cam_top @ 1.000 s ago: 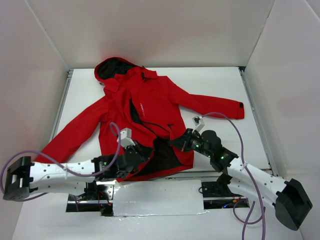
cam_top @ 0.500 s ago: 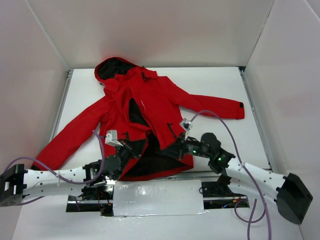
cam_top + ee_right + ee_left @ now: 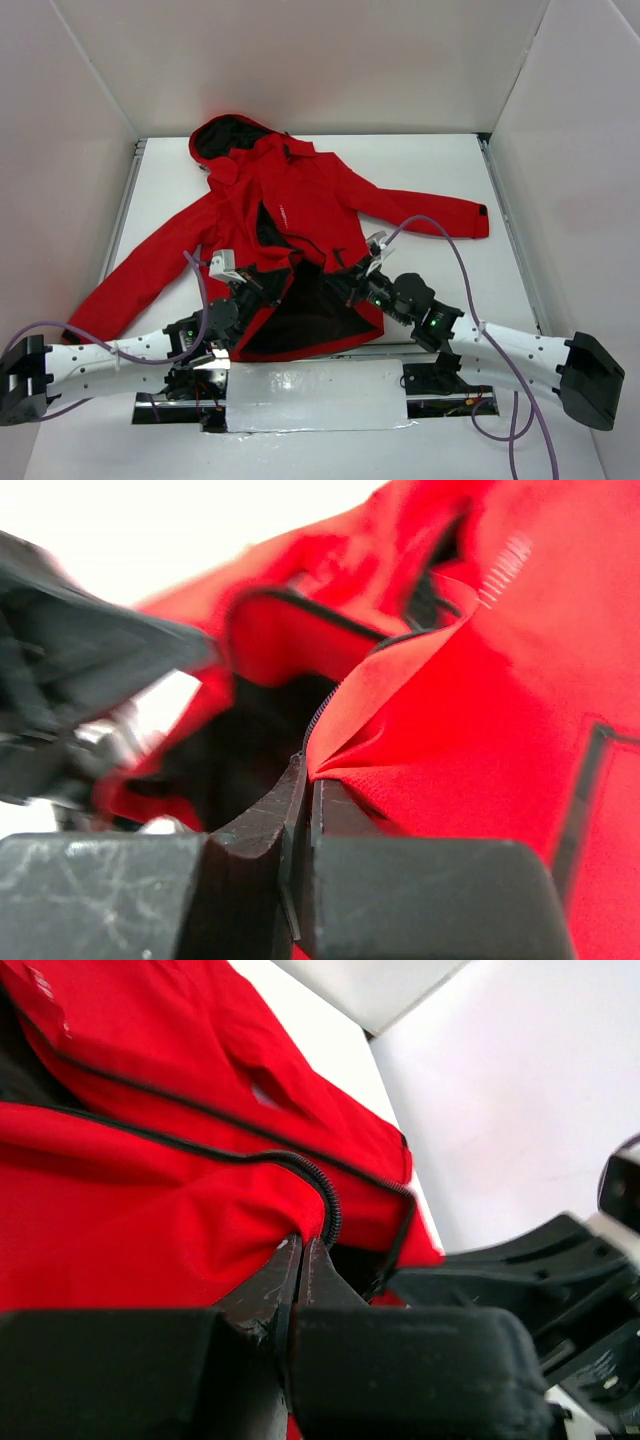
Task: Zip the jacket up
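The red jacket (image 3: 310, 195) lies face up on the white table, hood at the far left, its front open low down and showing dark lining (image 3: 312, 312). My left gripper (image 3: 266, 290) is shut on the jacket's left front edge (image 3: 150, 1220), pinching the red cloth right beside the black zipper teeth (image 3: 330, 1205). My right gripper (image 3: 348, 285) is shut on the opposite front edge (image 3: 480, 730), where the zipper tape (image 3: 318, 715) meets the fingertips. The two grippers face each other across the dark gap above the hem.
One sleeve (image 3: 440, 212) stretches toward the right wall, the other (image 3: 135, 275) toward the near left. A shiny metal plate (image 3: 315, 395) lies between the arm bases. White walls enclose the table; purple cables (image 3: 455, 260) loop off both wrists.
My left gripper has moved slightly left, carrying its front edge. The right gripper has shifted left with its edge, so the two stand about as far apart as before.
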